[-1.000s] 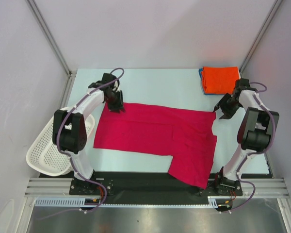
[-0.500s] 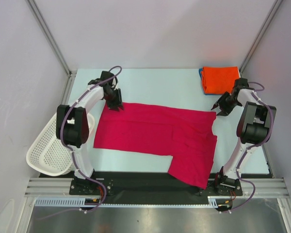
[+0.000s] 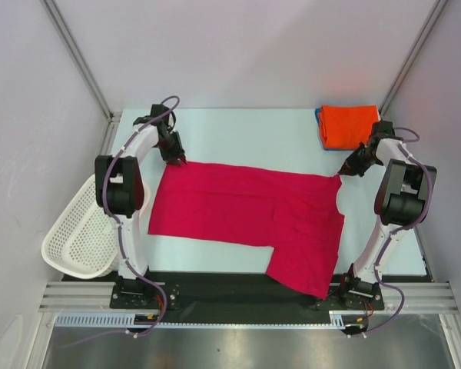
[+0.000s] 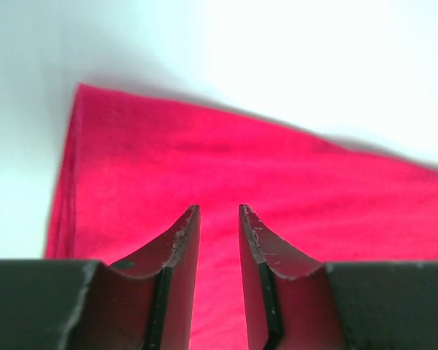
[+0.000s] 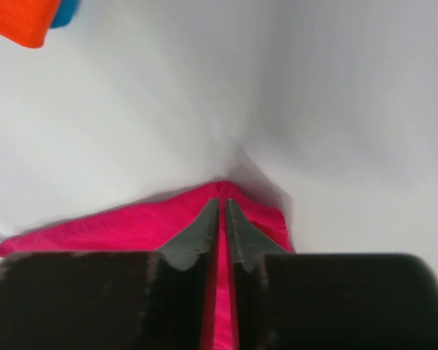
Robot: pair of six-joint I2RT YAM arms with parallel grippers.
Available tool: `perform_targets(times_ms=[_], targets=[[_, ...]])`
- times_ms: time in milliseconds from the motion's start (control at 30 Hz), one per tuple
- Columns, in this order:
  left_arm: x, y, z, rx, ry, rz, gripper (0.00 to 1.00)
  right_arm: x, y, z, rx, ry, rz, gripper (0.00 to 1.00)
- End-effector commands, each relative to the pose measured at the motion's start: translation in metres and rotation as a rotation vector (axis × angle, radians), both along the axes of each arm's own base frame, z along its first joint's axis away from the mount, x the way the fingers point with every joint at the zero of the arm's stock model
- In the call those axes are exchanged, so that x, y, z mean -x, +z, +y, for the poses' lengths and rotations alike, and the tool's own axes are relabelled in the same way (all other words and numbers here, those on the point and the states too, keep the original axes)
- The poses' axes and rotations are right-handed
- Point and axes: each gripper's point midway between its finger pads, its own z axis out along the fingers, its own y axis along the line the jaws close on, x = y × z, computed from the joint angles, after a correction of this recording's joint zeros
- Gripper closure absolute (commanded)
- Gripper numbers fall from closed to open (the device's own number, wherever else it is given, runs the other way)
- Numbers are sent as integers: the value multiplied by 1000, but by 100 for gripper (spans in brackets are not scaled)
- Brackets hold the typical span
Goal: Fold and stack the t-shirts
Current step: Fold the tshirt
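Note:
A crimson t-shirt (image 3: 246,211) lies spread flat across the middle of the table, one sleeve hanging toward the near edge. My left gripper (image 3: 177,159) hovers over its far left corner, open; in the left wrist view the left gripper (image 4: 219,211) shows the crimson t-shirt (image 4: 204,160) through the gap, not pinched. My right gripper (image 3: 343,174) sits at the far right corner. In the right wrist view the right gripper (image 5: 222,203) is shut on a raised fold of the crimson t-shirt (image 5: 131,226). A folded orange t-shirt (image 3: 349,125) rests on a blue t-shirt (image 3: 320,127) at the back right.
A white perforated basket (image 3: 77,238) hangs off the table's left edge beside the left arm's base. Grey walls and metal posts close in the table at the back and sides. The orange t-shirt (image 5: 22,18) and blue t-shirt (image 5: 67,11) show at the right wrist view's top left.
The right gripper has closed on the crimson shirt's far right corner. The left arm has swung back and left, its gripper now at the far left corner's edge.

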Motion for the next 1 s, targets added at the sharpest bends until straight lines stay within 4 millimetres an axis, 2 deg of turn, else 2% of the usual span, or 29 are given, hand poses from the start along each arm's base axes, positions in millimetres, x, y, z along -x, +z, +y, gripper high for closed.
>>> perform_targets(times_ms=[0, 133, 233, 267, 367, 400, 467, 500, 533, 567, 600, 633, 667, 700, 833, 900, 967], targets=[[-14, 4, 9, -10, 64, -9, 67, -21, 8, -19, 55, -10, -68, 96], [-19, -17, 10, -22, 77, 23, 71, -38, 4, -30, 90, 7, -140, 100], [-25, -11, 11, -21, 80, -8, 72, -47, -4, -37, 105, 24, -161, 100], [-27, -2, 11, -21, 78, -34, 71, -50, -4, -40, 114, 28, -169, 100], [-28, 9, 12, -29, 70, -60, 71, -63, -3, -52, 160, 38, -198, 100], [-27, 11, 13, -30, 67, -59, 71, -74, 3, -57, 171, 38, -216, 100], [-23, 18, 11, -32, 56, -66, 71, -68, 4, -58, 168, 32, -157, 100], [-21, 20, 10, -32, 51, -67, 71, -62, 7, -58, 164, 25, -123, 96], [-16, 17, 8, -28, 44, -60, 70, -58, 15, -55, 150, 22, -126, 88], [-14, 19, 7, -27, 40, -68, 70, -53, 19, -51, 130, 14, -118, 71], [-12, 25, 3, -16, 32, -81, 69, -49, 26, -46, 120, 18, -126, 61], [-7, 21, 0, -13, 24, -73, 69, -38, 31, -37, 97, 29, -131, 55], [-4, 20, -2, -10, 20, -73, 68, -34, 35, -34, 91, 32, -141, 44], [-3, 22, -4, -5, 14, -78, 67, -27, 35, -26, 70, 44, -128, 41], [-1, 16, -6, -9, 9, -71, 66, 2, 22, -1, 9, 85, -44, 41], [-2, 12, -6, -12, 3, -60, 67, 4, 24, 3, 15, 82, -56, 44], [-8, 10, -7, -16, -4, -53, 67, 10, 17, 6, 10, 72, -30, 51]])
